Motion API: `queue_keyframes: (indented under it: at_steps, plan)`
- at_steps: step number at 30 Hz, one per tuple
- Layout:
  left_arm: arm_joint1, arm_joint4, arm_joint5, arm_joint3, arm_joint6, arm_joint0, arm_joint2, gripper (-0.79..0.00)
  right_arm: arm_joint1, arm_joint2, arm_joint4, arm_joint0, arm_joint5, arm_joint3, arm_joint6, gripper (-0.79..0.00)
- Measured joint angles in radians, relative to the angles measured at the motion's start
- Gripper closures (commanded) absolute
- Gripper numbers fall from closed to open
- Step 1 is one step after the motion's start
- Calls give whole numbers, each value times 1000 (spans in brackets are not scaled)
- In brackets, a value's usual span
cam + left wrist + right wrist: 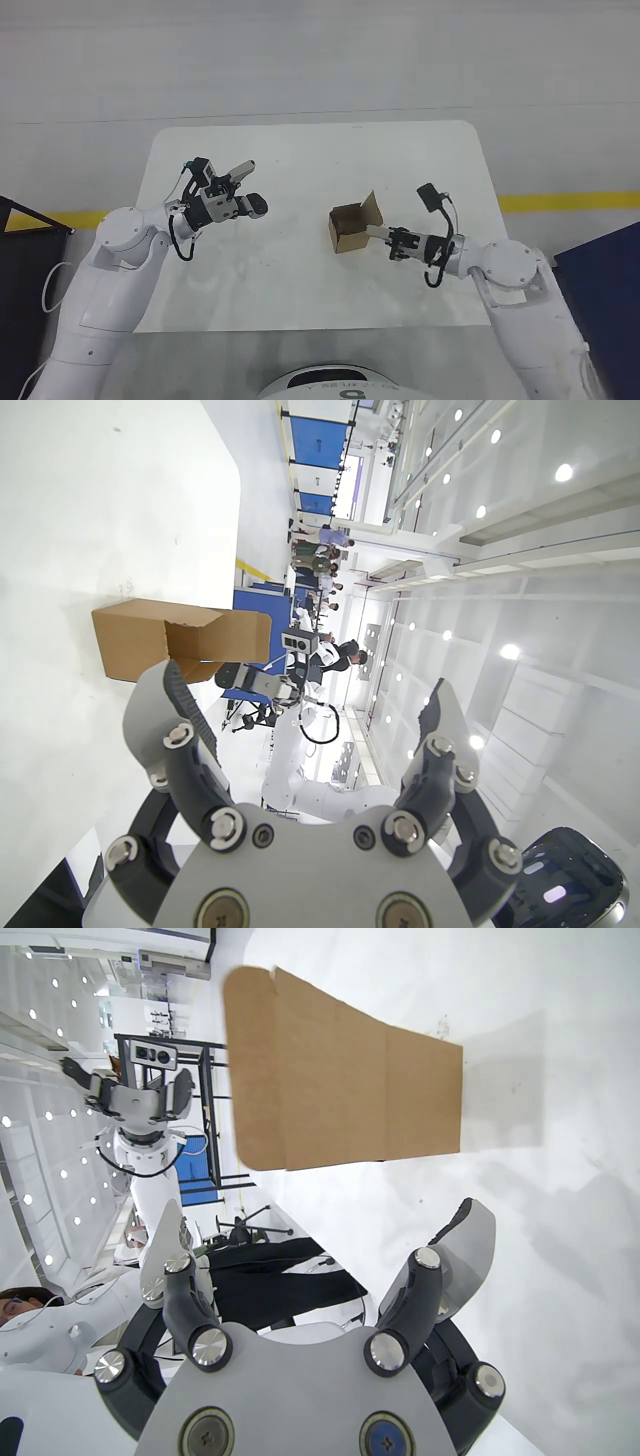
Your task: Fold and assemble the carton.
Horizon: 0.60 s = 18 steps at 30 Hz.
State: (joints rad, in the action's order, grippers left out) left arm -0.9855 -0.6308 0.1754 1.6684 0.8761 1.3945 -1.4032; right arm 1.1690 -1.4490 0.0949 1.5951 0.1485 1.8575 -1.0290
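The brown carton (350, 228) stands on the white table (300, 150), right of the middle, its top open and one flap raised. My right gripper (380, 238) sits low just to the carton's right, open, with nothing between its fingers. The right wrist view has the carton's flat side (345, 1093) a short way ahead of that open gripper (320, 1208). My left gripper (250, 188) hangs open above the table's left part, well clear of the carton. From the left wrist, the carton (150, 635) lies beyond the open left gripper (305, 685).
Bare table top surrounds the carton on all sides but the right. The table's near edge runs just below both arms. A dark frame (25, 215) stands off the left edge and a blue panel (610, 270) off the right.
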Motion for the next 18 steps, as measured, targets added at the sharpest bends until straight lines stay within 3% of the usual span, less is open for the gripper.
queue_keyframes:
  at_steps: [6,18]
  plan:
    - [0,0,0,0,0,0,0,-785,12,94,-57,-88,-47,-148,53,-785]
    - [0,0,0,0,0,0,0,-785,23,147,-111,-237,-106,-312,155,-785]
